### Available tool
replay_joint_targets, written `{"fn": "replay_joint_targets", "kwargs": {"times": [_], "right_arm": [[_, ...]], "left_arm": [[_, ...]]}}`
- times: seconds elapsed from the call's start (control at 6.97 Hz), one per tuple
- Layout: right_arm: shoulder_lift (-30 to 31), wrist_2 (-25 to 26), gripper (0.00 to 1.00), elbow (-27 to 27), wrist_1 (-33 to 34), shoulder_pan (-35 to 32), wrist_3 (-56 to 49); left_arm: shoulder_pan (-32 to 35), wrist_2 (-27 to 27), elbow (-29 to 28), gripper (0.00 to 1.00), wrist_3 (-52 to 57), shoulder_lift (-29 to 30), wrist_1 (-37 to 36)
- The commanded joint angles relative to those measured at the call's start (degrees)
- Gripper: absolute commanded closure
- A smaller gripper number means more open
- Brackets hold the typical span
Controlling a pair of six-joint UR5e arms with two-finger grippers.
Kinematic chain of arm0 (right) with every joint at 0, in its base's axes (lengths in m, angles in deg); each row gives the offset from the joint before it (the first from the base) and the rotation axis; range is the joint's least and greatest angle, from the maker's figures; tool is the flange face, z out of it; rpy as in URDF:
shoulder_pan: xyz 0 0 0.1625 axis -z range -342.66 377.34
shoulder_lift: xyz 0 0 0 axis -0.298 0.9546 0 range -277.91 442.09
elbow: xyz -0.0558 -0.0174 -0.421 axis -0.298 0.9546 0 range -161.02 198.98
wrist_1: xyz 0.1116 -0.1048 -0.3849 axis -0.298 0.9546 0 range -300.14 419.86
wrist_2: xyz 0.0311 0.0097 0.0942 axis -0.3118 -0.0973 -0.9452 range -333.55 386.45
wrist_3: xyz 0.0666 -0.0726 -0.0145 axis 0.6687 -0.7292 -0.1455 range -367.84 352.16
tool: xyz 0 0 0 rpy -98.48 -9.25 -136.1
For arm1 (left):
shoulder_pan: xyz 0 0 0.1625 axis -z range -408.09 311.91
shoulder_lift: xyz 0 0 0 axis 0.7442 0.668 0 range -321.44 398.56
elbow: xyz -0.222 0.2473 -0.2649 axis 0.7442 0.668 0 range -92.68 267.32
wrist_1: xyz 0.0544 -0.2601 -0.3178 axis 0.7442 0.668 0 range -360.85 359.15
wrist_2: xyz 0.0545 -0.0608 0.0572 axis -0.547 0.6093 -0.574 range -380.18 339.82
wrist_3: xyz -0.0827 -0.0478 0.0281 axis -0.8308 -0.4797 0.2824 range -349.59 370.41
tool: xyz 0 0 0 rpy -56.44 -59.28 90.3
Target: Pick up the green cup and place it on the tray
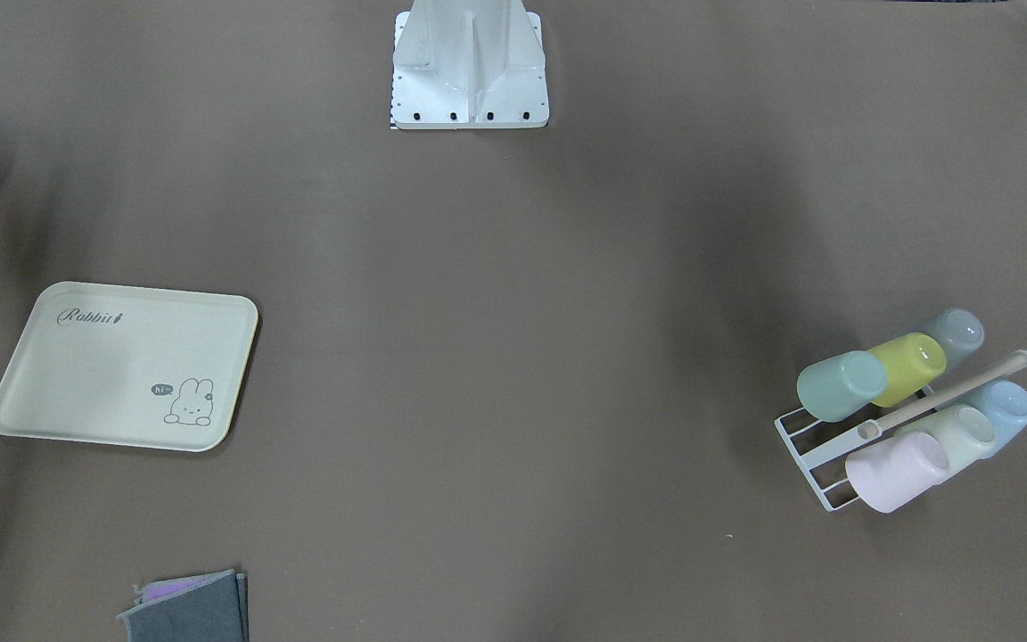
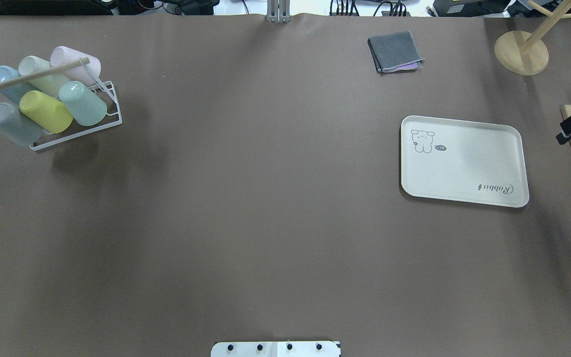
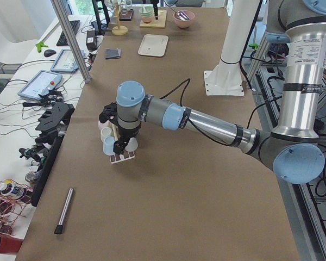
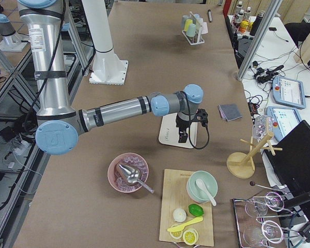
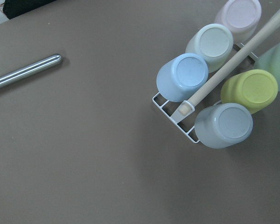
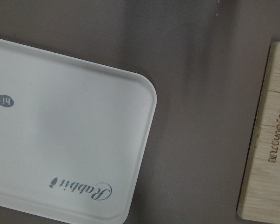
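**Green cup in the rack, tray well apart: state by view**

**Front-facing view.** The green cup (image 1: pixel 839 385) is held tilted, base outward, in a white wire rack (image 1: pixel 803 441) and is touched by a yellow cup (image 1: pixel 910 366). The tray (image 1: pixel 103 366) is laid flat well apart, toward the opposite end of the table (image 1: pixel 513 357). A wide bare stretch is left between them. "Rabbit" and "hi~" are printed on the tray.

**Overhead view.** The rack is set near the far left corner. The green cup is the end cup of its nearer row, on the side toward the open table. A wooden rod (image 2: pixel 30 75) is carried above the rack between the two rows. A folded grey cloth (image 2: pixel 395 51) is placed near the far edge, beyond the tray.

**Left side view.** The left gripper (image 3: pixel 119 148) is held over the rack. Its jaws are open.

**Right side view.** The right gripper (image 4: pixel 183 136) is held over the tray's edge. Its jaws are open.

**Left wrist view.** The green cup is cut off by the right border.

**Right wrist view.** A tray corner is separated from a wooden board (image 6: pixel 266 140) by a bare strip. The board's lettering cannot be read reliably.
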Motion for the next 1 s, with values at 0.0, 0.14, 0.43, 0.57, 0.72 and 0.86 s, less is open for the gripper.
{"fn": "replay_joint_targets", "kwargs": {"times": [0.0,0.14,0.43,0.57,0.72,0.86], "right_arm": [[-0.82,1.11,0.0,0.71,-0.16,4.16,5.49],[-0.91,1.2,0.0,1.41,-0.33,4.18,5.6],[-0.91,1.2,0.0,3.6,-0.51,4.18,9.0],[-1.87,0.85,0.01,5.45,-0.51,4.18,9.9],[-2.23,0.5,0.09,6.68,-0.6,4.18,9.91],[-3.1,-1.07,0.1,8.87,-1.64,4.44,9.91]], "left_arm": [[-3.89,-3.96,2.11,0.02,-0.05,0.38,2.54],[-6.69,-8.15,4.73,0.02,-0.14,0.56,2.45],[-7.24,-9.16,7.91,0.01,-0.14,1.44,2.45],[-7.51,-9.59,7.92,0.02,-0.14,3.09,2.36],[-7.77,-9.33,7.92,0.02,-0.14,3.81,2.45],[-8.38,-9.85,8.1,0.02,-0.05,4.25,2.54]]}}
